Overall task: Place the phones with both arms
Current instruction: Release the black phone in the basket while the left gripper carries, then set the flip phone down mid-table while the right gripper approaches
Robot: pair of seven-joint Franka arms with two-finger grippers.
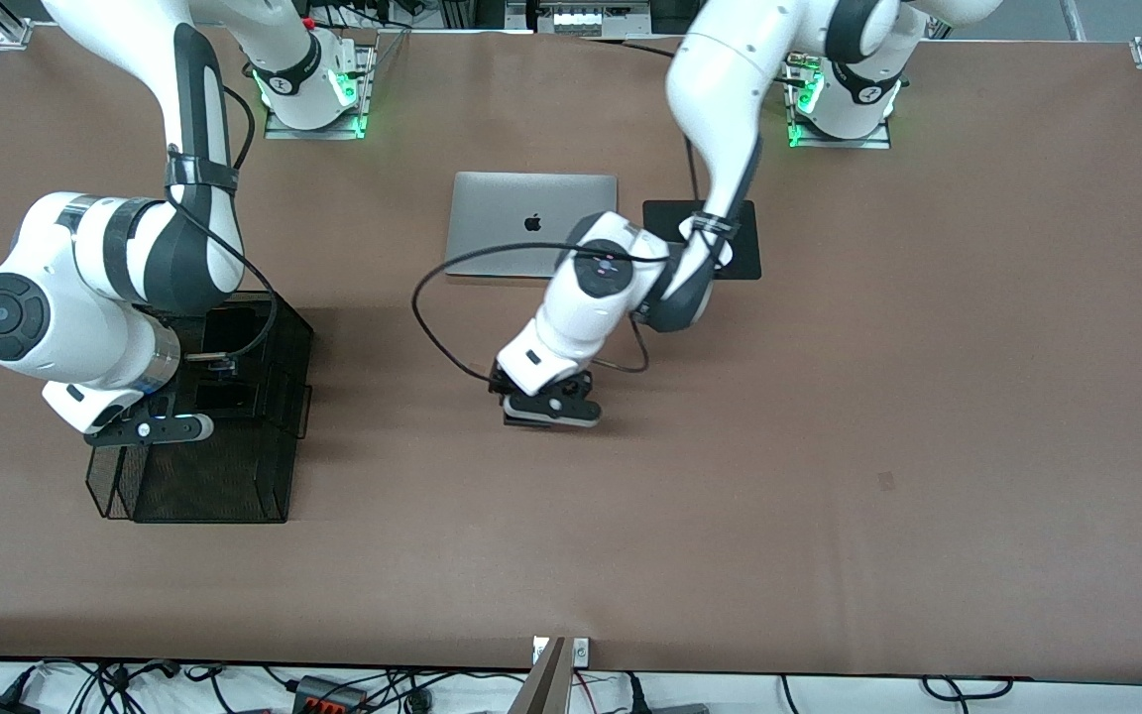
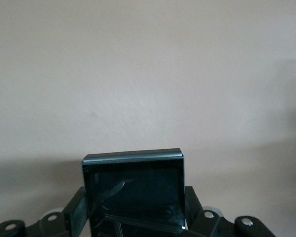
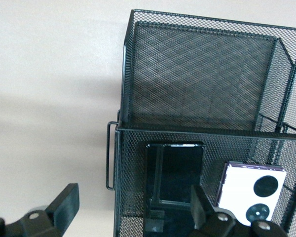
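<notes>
A: Left hand [image 2: 138,228] is clenched on the small black flip phone [image 2: 133,190], low over the bare desk [image 1: 829,397] in front of the laptop [image 1: 531,223].

B: Right hand [image 3: 133,212] hangs released over the mesh organizer [image 3: 197,69], where the slab phone [image 3: 173,180] and lavender phone [image 3: 251,195] stand together.

A: Lower it, then release it on the bare desk in front of the laptop.

silver laptop [image 1: 531,223], black mat [image 1: 744,243], mesh organizer [image 1: 234,476]
</notes>
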